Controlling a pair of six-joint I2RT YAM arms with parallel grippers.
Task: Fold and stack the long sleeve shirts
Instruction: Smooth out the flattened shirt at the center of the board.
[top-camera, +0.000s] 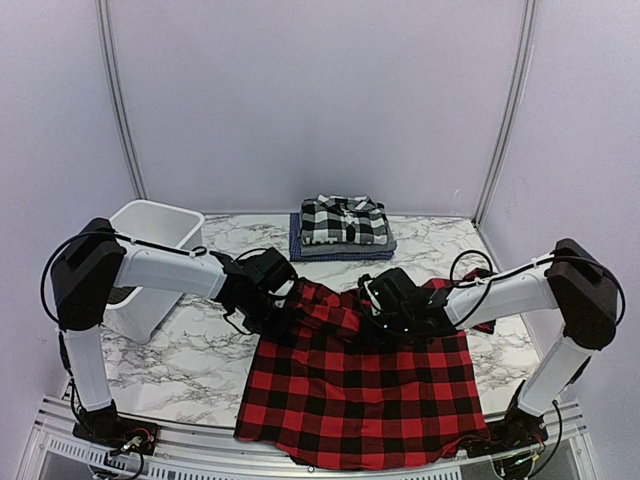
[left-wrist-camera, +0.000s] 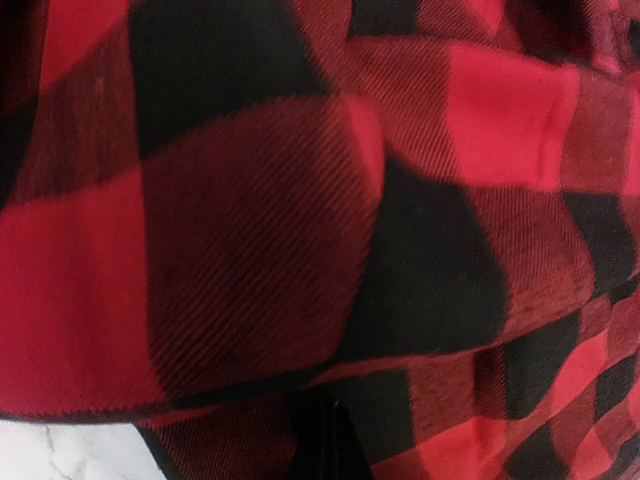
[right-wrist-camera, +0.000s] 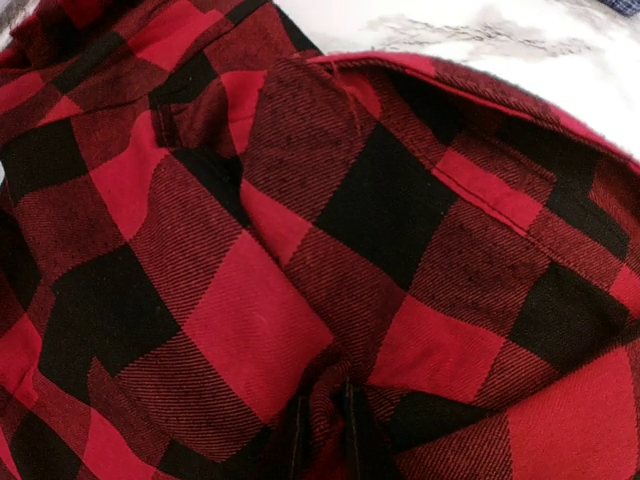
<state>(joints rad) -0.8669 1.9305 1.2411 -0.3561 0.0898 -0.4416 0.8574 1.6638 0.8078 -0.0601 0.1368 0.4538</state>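
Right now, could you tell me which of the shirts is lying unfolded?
The red-and-black buffalo check shirt, spread open at the near edge. The black-and-white plaid shirt and the blue one beneath it are folded and stacked at the far side.

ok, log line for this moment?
left claw: shut on red shirt | right claw: shut on red shirt | stack: plaid over blue

Left claw (top-camera: 270, 300), right claw (top-camera: 384, 304) tips on shirt (top-camera: 360, 400)

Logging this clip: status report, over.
Left jaws, right jaws shut on red-and-black shirt, far edge. Shirt spread out, not folded. Folded stack behind, white tub left, both clear.
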